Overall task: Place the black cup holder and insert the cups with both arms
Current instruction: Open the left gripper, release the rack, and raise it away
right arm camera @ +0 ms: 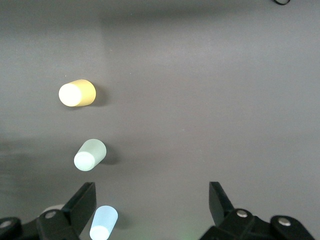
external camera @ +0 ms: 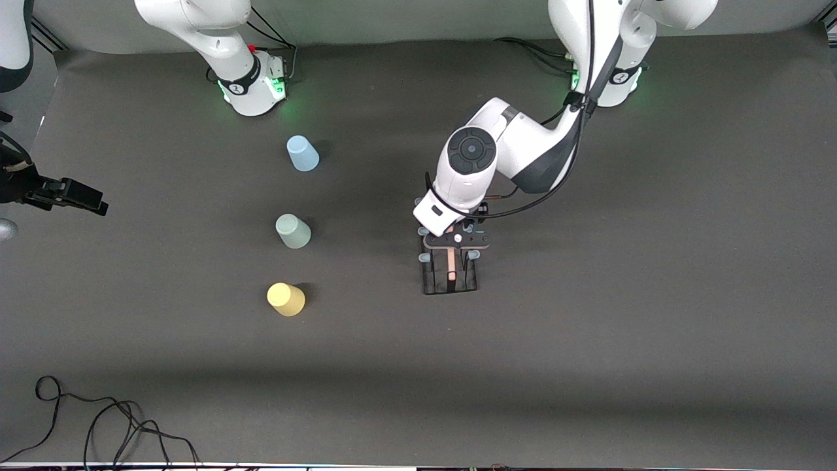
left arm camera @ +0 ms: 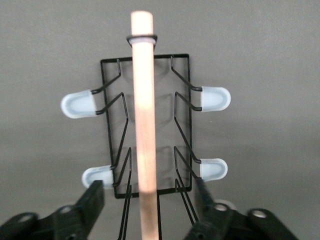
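Left wrist view shows the left gripper (left arm camera: 145,210), jaws spread astride the black cup holder (left arm camera: 145,125), seemingly just placed mid-worktop; next, cups (external camera: 293,231). Right gripper (right arm camera: 150,205) waits, spread.

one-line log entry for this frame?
holder: on table | left gripper: open astride handle | right gripper: open, waiting | cups: unplaced

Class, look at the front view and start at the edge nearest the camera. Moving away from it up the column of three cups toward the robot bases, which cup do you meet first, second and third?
yellow cup → grey-green cup → light blue cup
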You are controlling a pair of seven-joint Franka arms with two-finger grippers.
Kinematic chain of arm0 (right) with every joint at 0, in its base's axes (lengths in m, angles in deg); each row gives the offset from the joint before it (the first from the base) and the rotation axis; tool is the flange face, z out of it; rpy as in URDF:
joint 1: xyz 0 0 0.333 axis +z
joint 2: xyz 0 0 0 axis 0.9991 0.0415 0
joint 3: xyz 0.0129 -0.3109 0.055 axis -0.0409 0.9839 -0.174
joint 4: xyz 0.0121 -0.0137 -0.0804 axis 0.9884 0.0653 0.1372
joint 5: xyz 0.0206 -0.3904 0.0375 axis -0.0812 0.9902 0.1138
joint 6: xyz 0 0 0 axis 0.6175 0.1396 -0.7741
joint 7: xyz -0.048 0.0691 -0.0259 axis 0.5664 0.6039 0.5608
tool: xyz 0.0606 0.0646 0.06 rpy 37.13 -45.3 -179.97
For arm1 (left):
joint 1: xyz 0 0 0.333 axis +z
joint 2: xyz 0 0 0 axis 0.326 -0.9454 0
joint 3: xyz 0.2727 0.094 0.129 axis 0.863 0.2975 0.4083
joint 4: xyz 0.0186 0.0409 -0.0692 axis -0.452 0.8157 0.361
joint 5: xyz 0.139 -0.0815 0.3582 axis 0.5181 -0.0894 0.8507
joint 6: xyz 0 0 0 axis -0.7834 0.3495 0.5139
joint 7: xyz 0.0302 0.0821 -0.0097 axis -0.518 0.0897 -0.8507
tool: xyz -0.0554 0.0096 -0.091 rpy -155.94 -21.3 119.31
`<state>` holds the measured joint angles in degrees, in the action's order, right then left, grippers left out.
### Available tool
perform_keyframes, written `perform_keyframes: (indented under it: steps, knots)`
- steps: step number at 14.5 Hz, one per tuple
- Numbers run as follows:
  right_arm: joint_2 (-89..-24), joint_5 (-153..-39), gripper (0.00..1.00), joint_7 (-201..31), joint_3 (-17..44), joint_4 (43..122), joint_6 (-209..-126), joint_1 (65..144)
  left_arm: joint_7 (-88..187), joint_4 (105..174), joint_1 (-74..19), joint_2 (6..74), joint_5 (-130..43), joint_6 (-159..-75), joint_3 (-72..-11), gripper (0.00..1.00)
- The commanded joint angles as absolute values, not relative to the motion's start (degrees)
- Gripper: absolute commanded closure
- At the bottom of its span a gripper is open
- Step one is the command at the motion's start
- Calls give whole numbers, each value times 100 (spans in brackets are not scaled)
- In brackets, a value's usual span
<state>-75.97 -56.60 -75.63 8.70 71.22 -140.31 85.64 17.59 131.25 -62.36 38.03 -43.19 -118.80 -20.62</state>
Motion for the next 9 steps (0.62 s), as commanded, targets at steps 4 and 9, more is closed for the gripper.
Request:
perform_keyframes:
  steps: [4, 9]
  knots:
    - [-7602, -6034, 0, -7326, 827, 7249, -14136, 8753, 1705, 11817, -5779, 4059, -4297, -9958, -2004, 0]
    - [-7620, -6184, 0, -6554, 827, 7880, -14750, 9139, 2608, 11692, -4753, 4489, -3936, -9123, -1872, 0]
